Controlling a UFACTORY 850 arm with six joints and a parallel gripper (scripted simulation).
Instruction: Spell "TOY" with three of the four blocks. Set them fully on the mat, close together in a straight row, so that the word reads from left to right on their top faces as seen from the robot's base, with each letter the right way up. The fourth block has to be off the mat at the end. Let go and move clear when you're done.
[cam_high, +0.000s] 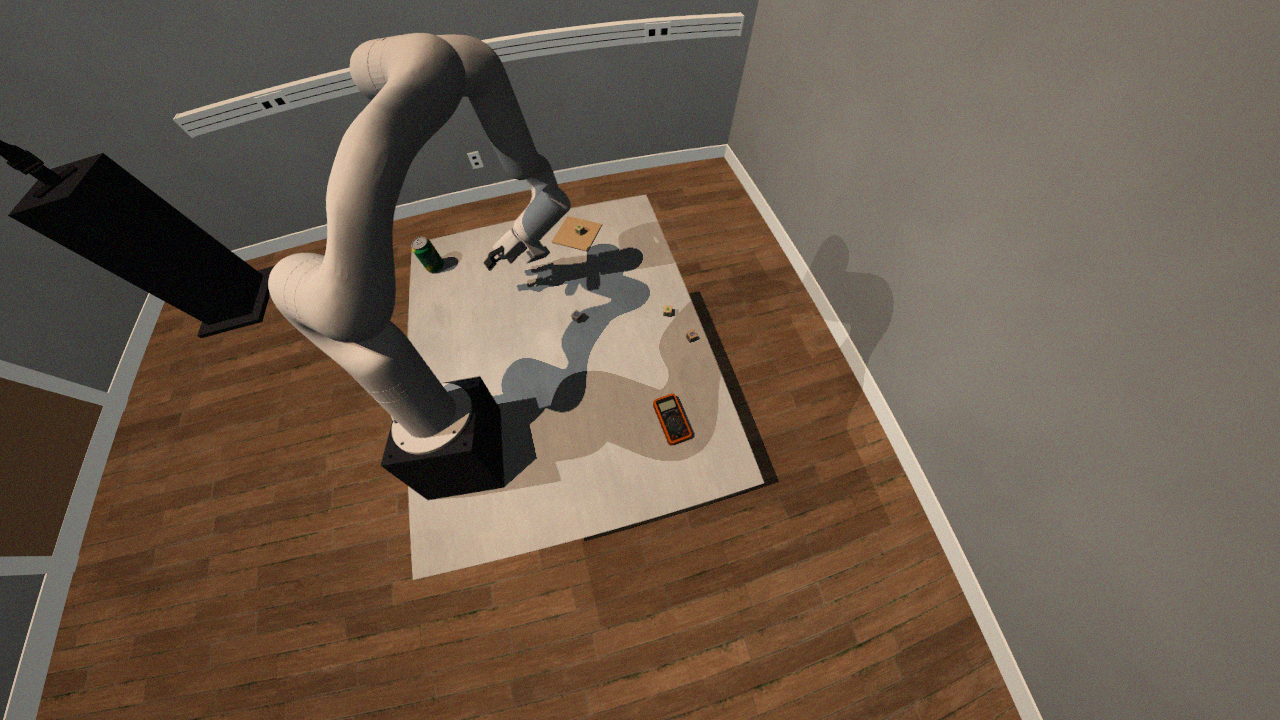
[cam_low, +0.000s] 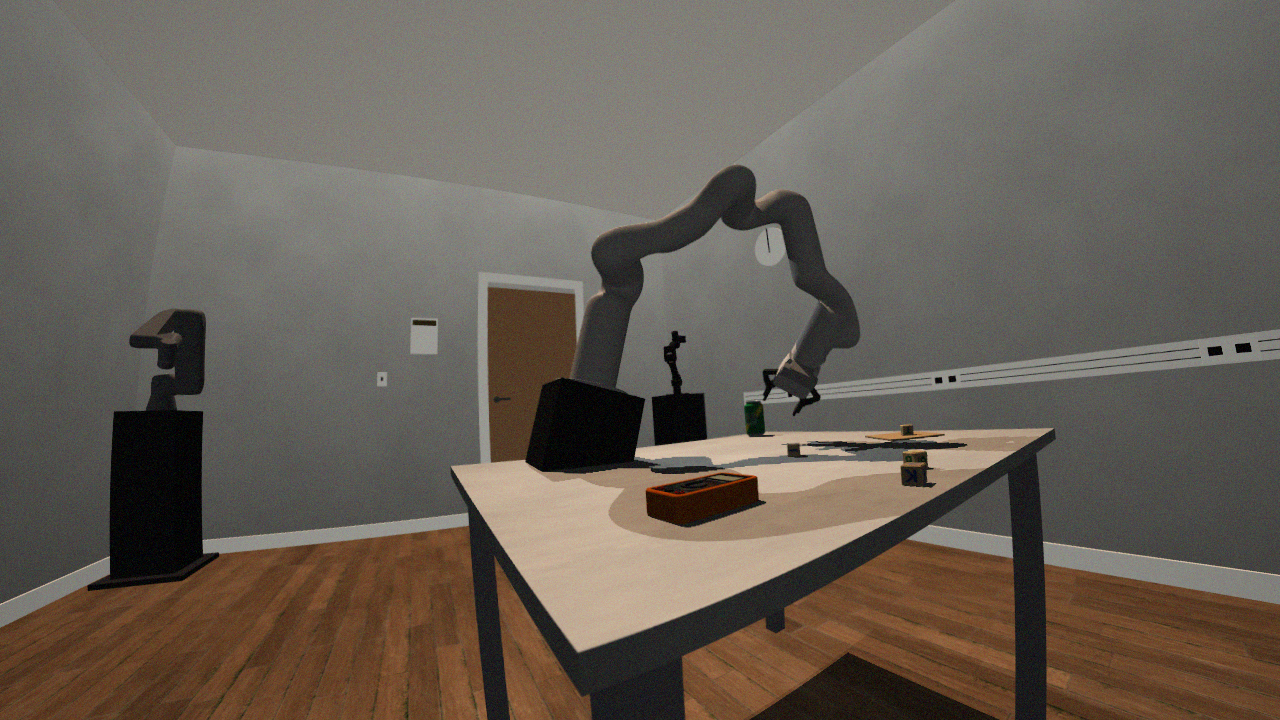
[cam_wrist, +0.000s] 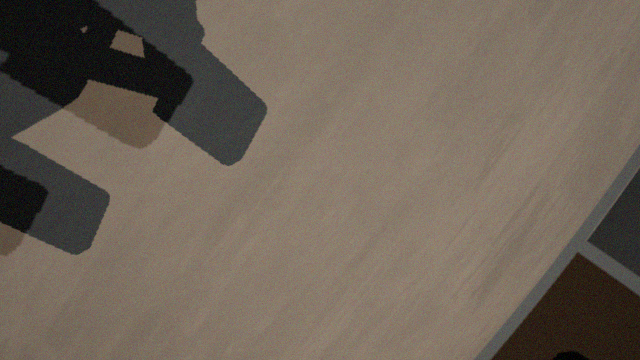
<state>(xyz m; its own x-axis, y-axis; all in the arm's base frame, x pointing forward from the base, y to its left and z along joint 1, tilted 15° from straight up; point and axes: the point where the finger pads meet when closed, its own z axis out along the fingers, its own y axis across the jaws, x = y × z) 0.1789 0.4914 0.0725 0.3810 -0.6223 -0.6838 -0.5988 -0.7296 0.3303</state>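
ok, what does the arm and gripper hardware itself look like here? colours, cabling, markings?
One arm with smooth, rounded, off-white tube links; it reads greyer in the exterior view's shade. It stands on a black box pedestal with a pale round flange at its foot. The gripper has a light body and two dark, thin fingers. No cables or markings are visible.

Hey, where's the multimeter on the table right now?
In the top view the orange multimeter lies flat near the table's right edge, right of the arm's black base, nearer than the blocks.

one block (cam_high: 582, 230) on mat (cam_high: 565, 238), three beside
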